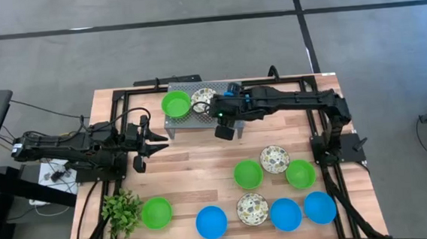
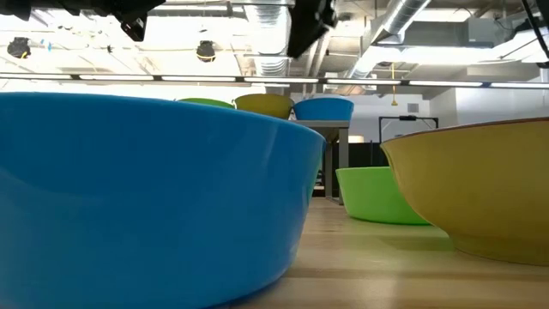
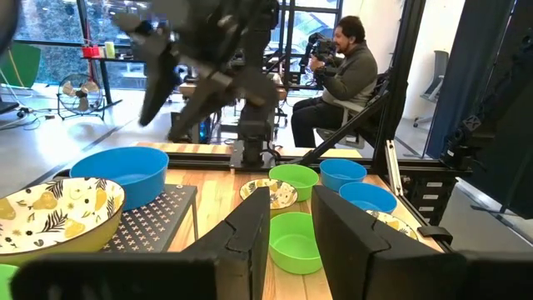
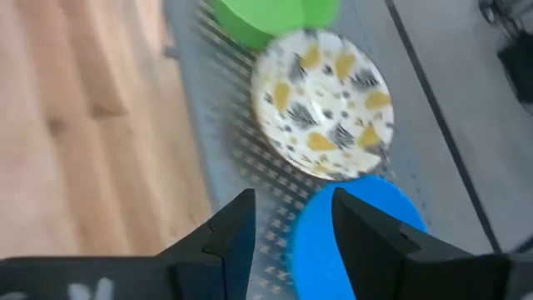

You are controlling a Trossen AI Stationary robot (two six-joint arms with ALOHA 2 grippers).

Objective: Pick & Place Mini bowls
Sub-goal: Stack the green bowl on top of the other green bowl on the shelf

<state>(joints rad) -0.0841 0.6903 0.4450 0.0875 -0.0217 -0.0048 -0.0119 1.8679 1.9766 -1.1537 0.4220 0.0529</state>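
The right gripper (image 1: 224, 121) hangs over the grey perforated rack (image 1: 186, 121) at the far edge of the wooden table (image 1: 195, 173), its fingers (image 4: 229, 237) spread apart with nothing between them. Directly beneath it on the rack sits a blue mini bowl (image 4: 354, 237), which the arm hides in the high view; a white floral mini bowl (image 1: 203, 98) rests beside it, touching or nearly touching, and a green mini bowl (image 1: 175, 104) sits at the rack's left end. The left gripper (image 1: 138, 143) waits near the table's left edge, just off the rack's left side, its two fingers (image 3: 250, 242) standing partly apart and holding nothing. The remaining mini bowls lie along the table's near and right parts: a green one (image 1: 157, 212) by the leafy plant (image 1: 121, 212) at the near left corner, a blue one (image 1: 211, 222), a floral one (image 1: 252, 209), two blue ones (image 1: 286, 214) (image 1: 320, 207) close together toward the near right corner, and farther in, two green ones (image 1: 248, 174) (image 1: 301, 174) flanking another floral one (image 1: 274, 159). A seated person (image 3: 337, 79) shows beyond the table in the left wrist view.
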